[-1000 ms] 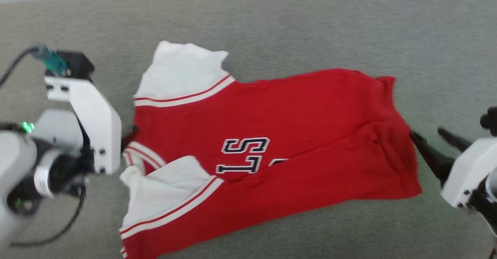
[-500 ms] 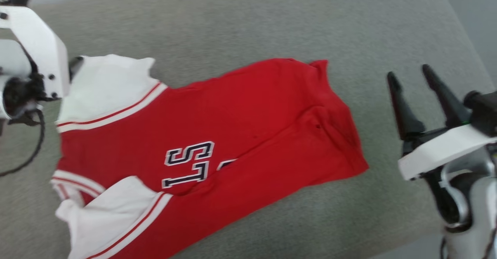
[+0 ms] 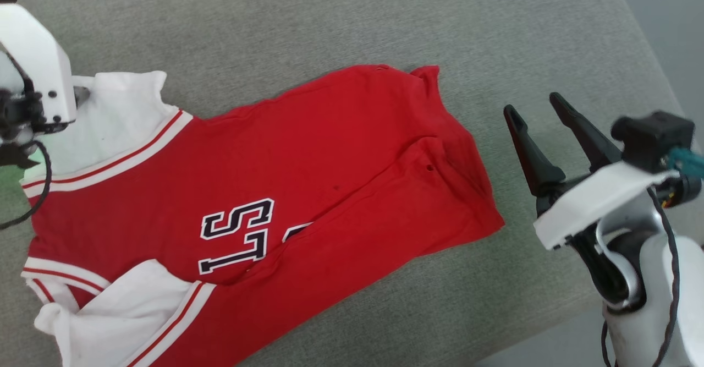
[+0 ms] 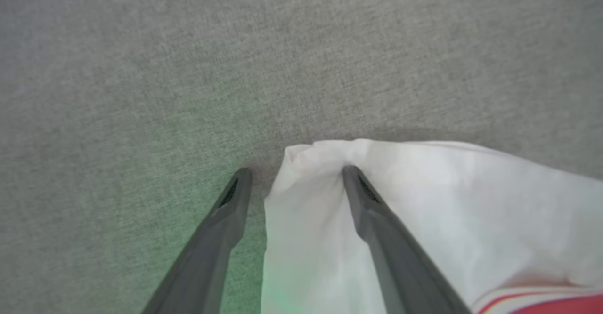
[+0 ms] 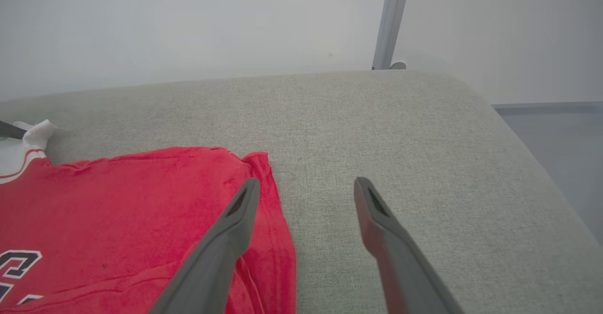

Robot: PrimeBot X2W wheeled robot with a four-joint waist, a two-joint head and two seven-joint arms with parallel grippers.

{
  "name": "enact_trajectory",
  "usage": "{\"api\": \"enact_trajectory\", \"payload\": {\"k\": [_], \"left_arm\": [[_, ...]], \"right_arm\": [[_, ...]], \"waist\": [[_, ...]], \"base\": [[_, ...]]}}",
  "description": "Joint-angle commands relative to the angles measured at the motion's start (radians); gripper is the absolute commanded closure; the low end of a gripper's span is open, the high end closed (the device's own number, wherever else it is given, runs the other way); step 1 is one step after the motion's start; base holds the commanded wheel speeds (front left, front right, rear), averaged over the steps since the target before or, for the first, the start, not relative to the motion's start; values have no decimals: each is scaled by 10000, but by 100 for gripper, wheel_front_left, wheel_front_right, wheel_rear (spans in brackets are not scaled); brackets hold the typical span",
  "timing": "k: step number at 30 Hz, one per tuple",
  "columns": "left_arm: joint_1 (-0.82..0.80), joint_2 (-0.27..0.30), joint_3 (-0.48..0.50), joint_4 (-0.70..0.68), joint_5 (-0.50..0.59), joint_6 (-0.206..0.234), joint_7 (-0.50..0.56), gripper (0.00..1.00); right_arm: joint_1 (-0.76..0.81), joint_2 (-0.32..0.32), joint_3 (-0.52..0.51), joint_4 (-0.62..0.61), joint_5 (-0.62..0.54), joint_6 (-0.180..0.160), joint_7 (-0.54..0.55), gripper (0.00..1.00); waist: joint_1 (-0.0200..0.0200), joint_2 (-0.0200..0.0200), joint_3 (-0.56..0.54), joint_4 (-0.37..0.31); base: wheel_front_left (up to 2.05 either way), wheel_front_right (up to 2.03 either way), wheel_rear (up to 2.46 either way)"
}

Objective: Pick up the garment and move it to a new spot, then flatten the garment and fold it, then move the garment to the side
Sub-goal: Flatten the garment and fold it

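Lying half-folded on the grey cushion (image 3: 330,26), the garment (image 3: 308,191) goes ungripped: right fingers (image 3: 529,147) gape empty beside its hem, left fingers (image 4: 367,210) spread wide, straddling a white sleeve corner (image 4: 306,158).

I swung the left end effector (image 4: 297,169) along the shirt (image 3: 330,163) to its far sleeve (image 3: 121,114). The right end effector (image 3: 532,103) backed off the hem (image 3: 465,136), tipping upward. The head turned.
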Motion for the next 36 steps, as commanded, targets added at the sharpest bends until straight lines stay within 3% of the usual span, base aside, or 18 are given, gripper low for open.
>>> {"api": "enact_trajectory", "payload": {"k": [1, 2, 13, 22, 23, 24, 25, 26, 36], "left_arm": [[102, -227, -95, 331, -138, 10, 197, 21], [77, -384, -105, 494, -216, -24, 302, 100], [-897, -1552, -341, 1275, -14, -473, 200, 100], [-1387, -2270, -453, 1847, 102, -906, -210, 100], [-1424, -2328, -457, 1911, 100, -948, -264, 100], [-1441, -2381, -458, 1979, 94, -982, -326, 100], [-1441, -2381, -458, 1979, 94, -982, -326, 100], [-1459, -2434, -465, 2054, 87, -1012, -360, 100], [-1927, -2773, -376, 2138, 50, -1525, -933, 100]], "right_arm": [[-243, -28, 48, 143, 149, 0, 213, 0], [-386, -63, 120, 270, 196, 0, 410, 0], [-3125, -662, 1272, 2888, 1172, 0, 2517, 0], [-5060, -937, 2663, 5340, 2165, 0, 4910, 0], [-5168, -965, 2817, 5540, 2275, 0, 5142, 51], [-5291, -1045, 2975, 5740, 2277, 0, 5371, 91], [-5291, -1045, 2975, 5740, 2277, 0, 5371, 91], [-5404, -1116, 3203, 5867, 2314, 0, 5564, 100], [-5561, -2032, 3657, 5706, 2848, -5, 4918, 100]], "waist": [[0, 0, 76, 87], [0, 0, 112, 133], [0, 0, 472, 982], [0, 0, 575, 1516], [0, 0, 579, 1558], [0, 0, 575, 1602], [0, 0, 575, 1602], [0, 0, 571, 1641], [0, 0, 176, 2213]], "base": [[0, 0, 0], [0, 0, 0], [0, 0, 0], [0, 0, 0], [0, 0, 0], [0, 0, 0], [0, 0, 0], [0, 0, 0], [0, 0, 0]]}}
